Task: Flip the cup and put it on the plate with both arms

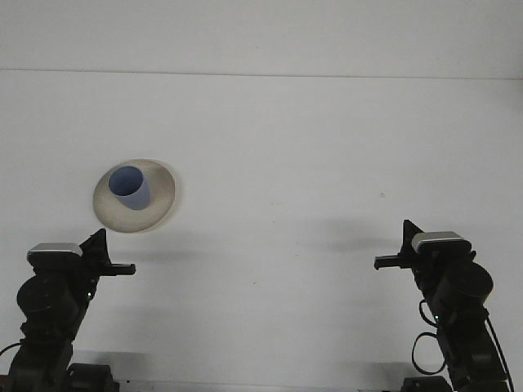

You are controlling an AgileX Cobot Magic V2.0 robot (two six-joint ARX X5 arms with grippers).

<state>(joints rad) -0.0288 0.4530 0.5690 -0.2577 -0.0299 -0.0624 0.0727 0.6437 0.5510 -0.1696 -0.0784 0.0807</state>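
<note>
A blue cup (131, 187) stands upright, mouth up, on a beige plate (161, 198) at the left of the white table. My left gripper (127, 268) is low at the near left, in front of the plate and well apart from it. It is shut and holds nothing. My right gripper (381, 262) is at the near right, far from the cup, and is also shut and empty. Both grippers point forward toward the table's far side.
The white table (278, 163) runs back to a pale wall. Both arm bases (49, 327) sit at the near edge.
</note>
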